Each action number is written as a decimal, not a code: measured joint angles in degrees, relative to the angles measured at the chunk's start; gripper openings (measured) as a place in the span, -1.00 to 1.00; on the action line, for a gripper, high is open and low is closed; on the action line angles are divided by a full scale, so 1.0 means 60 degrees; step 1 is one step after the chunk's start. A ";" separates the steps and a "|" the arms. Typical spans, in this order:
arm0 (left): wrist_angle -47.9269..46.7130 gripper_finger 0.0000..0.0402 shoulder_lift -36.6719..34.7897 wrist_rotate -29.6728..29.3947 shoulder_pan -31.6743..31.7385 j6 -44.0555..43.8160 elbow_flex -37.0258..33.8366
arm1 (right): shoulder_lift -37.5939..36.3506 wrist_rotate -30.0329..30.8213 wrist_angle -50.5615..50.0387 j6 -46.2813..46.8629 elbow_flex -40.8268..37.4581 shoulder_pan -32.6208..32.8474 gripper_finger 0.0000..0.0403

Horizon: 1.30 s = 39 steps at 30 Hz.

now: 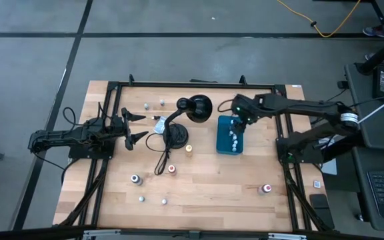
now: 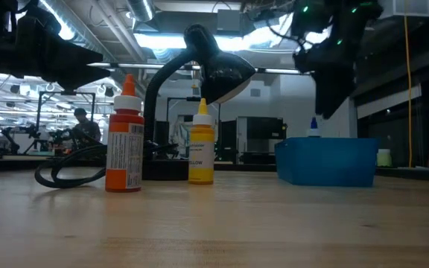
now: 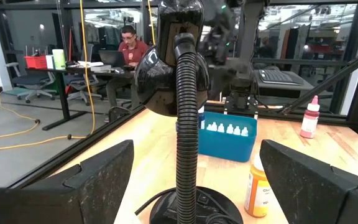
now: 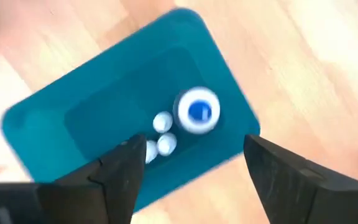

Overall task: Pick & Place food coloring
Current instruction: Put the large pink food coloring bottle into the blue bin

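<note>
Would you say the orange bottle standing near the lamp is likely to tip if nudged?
Probably: the orange bottle stands tall and narrow on a small base. Its round body would likely roll once down. It looks small, so probably light.

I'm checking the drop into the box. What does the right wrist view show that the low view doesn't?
Right wrist only: the teal box's inside, a blue-capped bottle with small white caps beside it, seen between the right claw's open fingers. Low only: the orange bottle, yellow bottle, desk lamp. Both: the box.
</note>
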 joint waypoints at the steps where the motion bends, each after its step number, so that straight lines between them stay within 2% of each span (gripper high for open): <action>1: 0.0000 0.72 -0.0001 0.0000 -0.0002 0.0000 -0.0002 | -0.0181 0.0061 -0.0208 0.0451 0.0000 0.0175 0.34; 9: 0.0000 0.72 -0.0003 0.0000 -0.0003 0.0000 0.0000 | -0.1425 0.0068 -0.1594 0.3759 0.0000 0.2348 0.34; 16: 0.0002 0.72 -0.0002 -0.0001 -0.0002 0.0000 -0.0002 | -0.1784 0.0060 -0.2068 0.6057 0.0000 0.4763 0.34; 28: 0.0002 0.72 -0.0003 -0.0003 -0.0004 0.0000 0.0002 | -0.1577 0.0050 -0.1755 0.9299 0.0000 0.8486 0.34; 39: 0.0002 0.72 -0.0003 0.0000 -0.0004 0.0000 -0.0002 | -0.0519 0.0260 -0.1751 1.1836 0.0234 1.0921 0.34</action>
